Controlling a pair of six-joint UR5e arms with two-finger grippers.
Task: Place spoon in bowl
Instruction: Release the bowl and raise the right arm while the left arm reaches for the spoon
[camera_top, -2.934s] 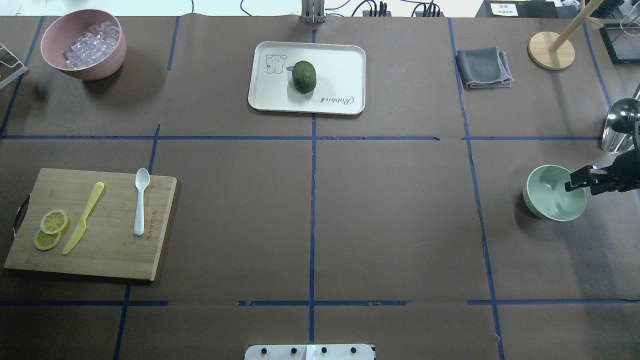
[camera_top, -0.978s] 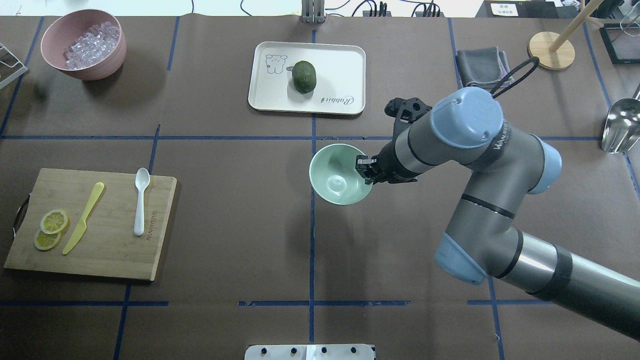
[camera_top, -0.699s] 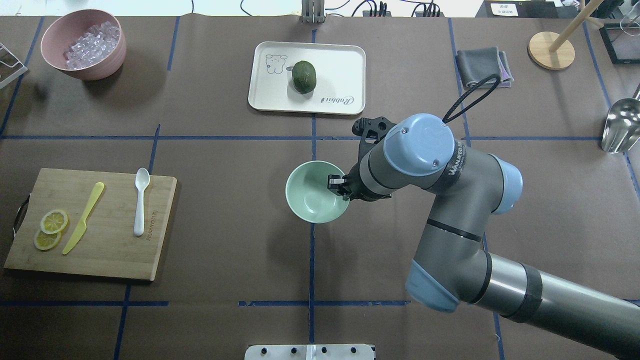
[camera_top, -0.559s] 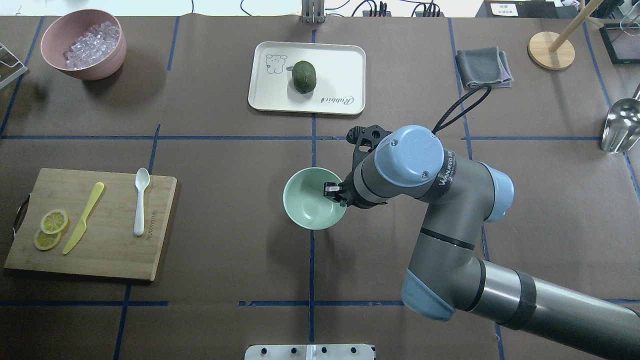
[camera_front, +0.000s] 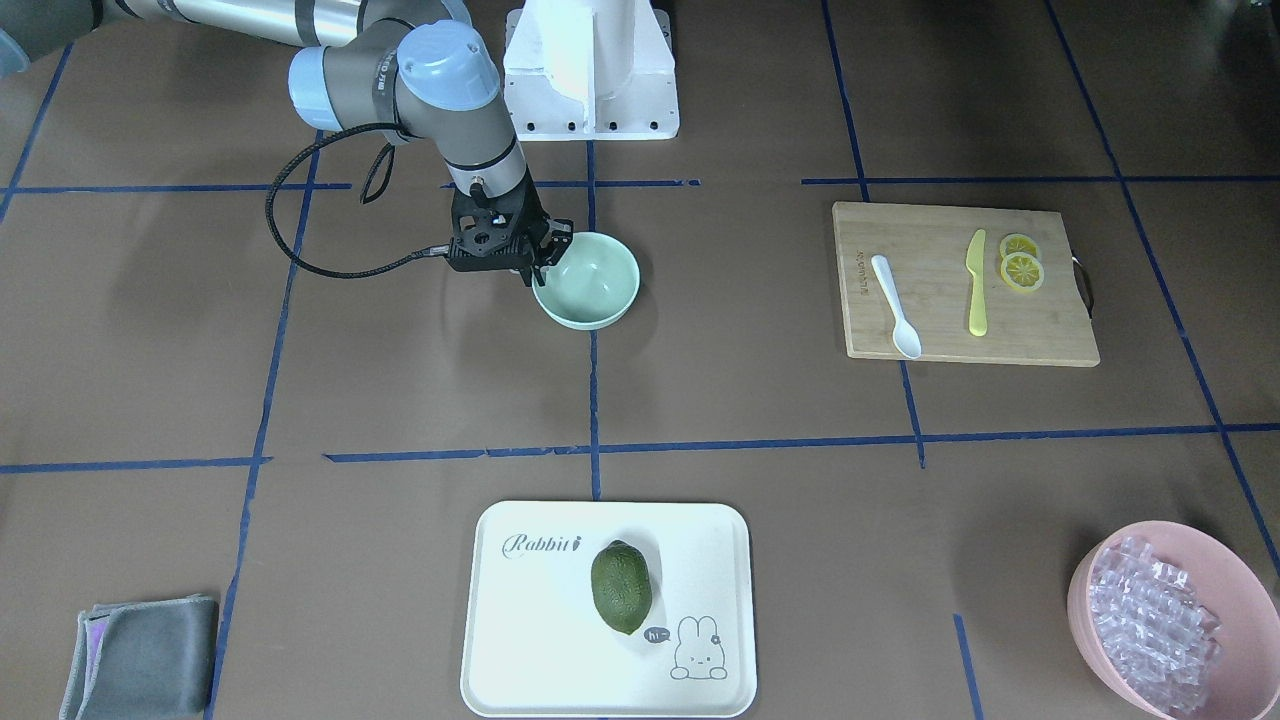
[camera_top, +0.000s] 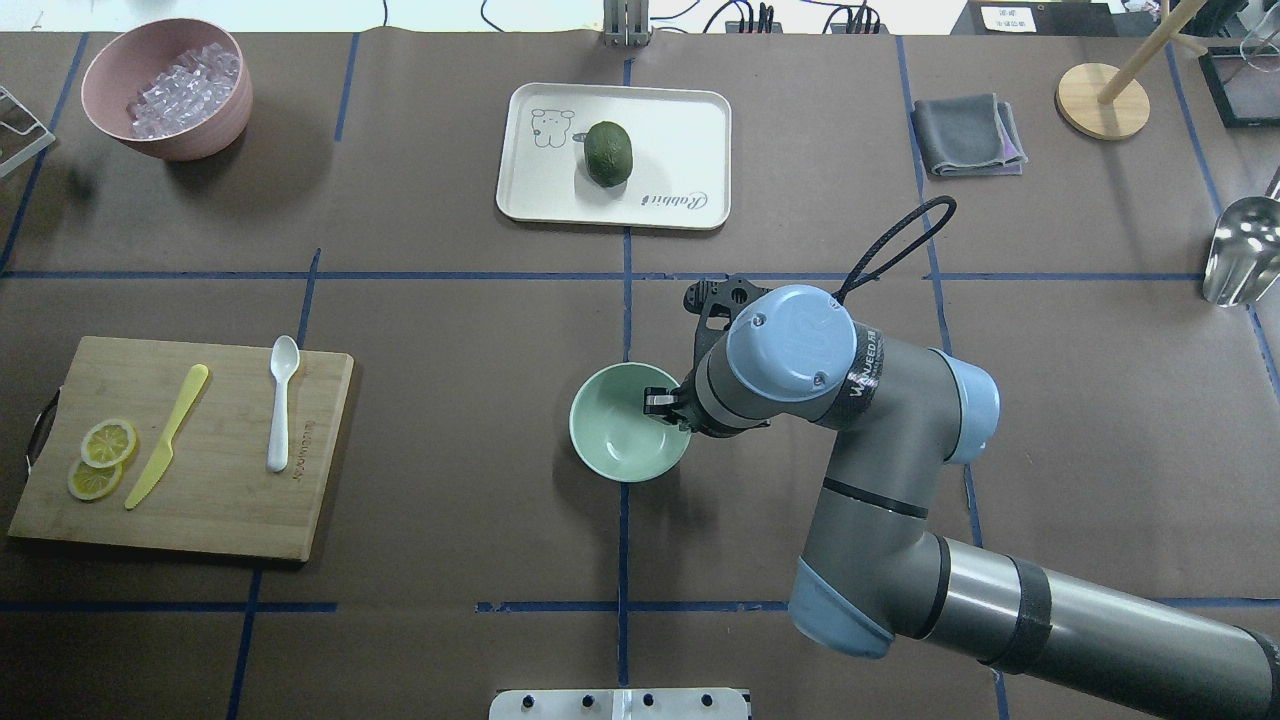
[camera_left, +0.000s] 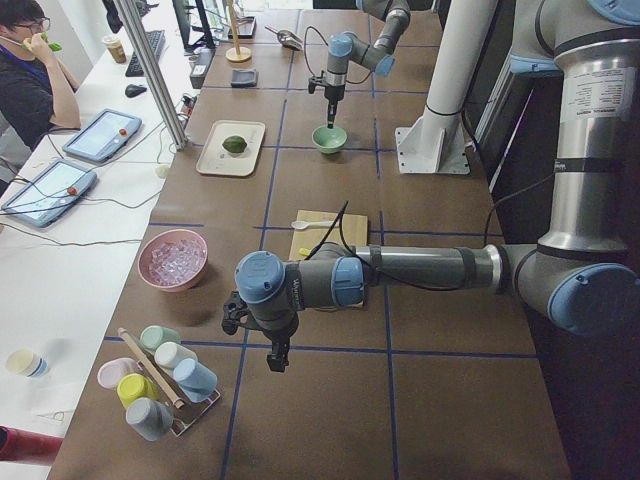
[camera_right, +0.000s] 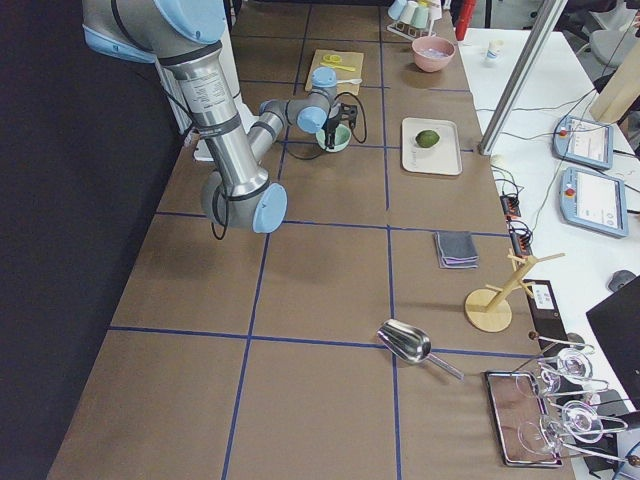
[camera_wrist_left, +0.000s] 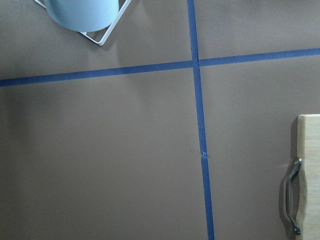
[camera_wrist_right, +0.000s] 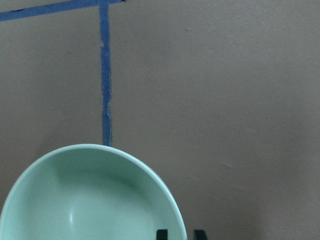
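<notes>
Right gripper (camera_top: 660, 404): my jaws pinch the rim of the bowl (camera_top: 622, 445) on its right-hand side. One of the fingertips (camera_wrist_right: 161, 234) is inside the wall and the other is outside.
Bowl: mint green, nothing in it, mouth up. It is at the middle of the table, at the long blue tape line (camera_top: 623, 560). I cannot tell whether it rests on the paper or hangs just off it.
Right arm (camera_top: 900, 540): reaches in from my right, elbow high, wrist turned down over the rim.
Spoon (camera_top: 280, 402): white, lying flat on the cutting board (camera_top: 220, 505) far off to my left, well apart from the bowl. Scoop end points away from me.
Beside the spoon: a yellow knife (camera_top: 168, 436) and two lemon slices (camera_top: 103, 455), both on the same board.
Left gripper (camera_left: 278, 357): points down over bare table past the handle end of the board. Only the side view shows it, so I cannot tell how its jaws stand.
Left wrist view: brown paper, crossing tape, the board's metal handle (camera_wrist_left: 291, 196) at the edge.
Far side: white tray (camera_top: 672, 135) carrying a green fruit (camera_top: 608, 152).
</notes>
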